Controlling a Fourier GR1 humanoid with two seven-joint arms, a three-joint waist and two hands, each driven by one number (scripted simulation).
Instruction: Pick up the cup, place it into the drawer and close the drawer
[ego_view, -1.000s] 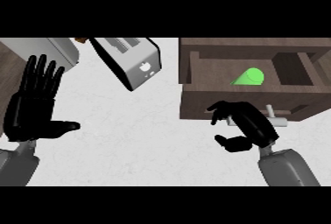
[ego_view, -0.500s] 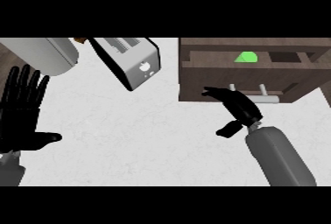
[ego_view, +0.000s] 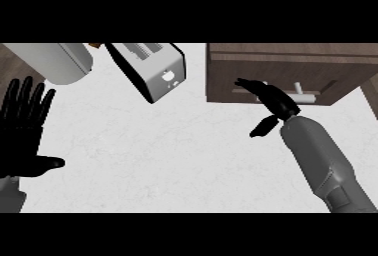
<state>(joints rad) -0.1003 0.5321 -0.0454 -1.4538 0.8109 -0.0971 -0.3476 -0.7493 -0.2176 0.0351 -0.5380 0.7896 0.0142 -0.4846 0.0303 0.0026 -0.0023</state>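
The brown drawer (ego_view: 325, 70) at the upper right shows only its front and its pale handle (ego_view: 298, 93); its inside is hidden. No cup shows anywhere in the head view. My right hand (ego_view: 272, 100) lies against the drawer front just left of the handle, fingers stretched out straight and thumb hanging down toward the counter. It holds nothing. At the far left my left hand (ego_view: 26, 125) rests open, fingers up, thumb pointing right.
A silver and black toaster (ego_view: 151, 67) stands tilted at the top centre, close to the drawer's left side. A pale grey rounded appliance (ego_view: 52, 60) sits at the top left. The white counter (ego_view: 162, 160) spreads between my two arms.
The drawer has slid in and the green cup inside it has gone out of sight. My right hand straightened and moved up against the drawer front. The left hand drifted slightly lower.
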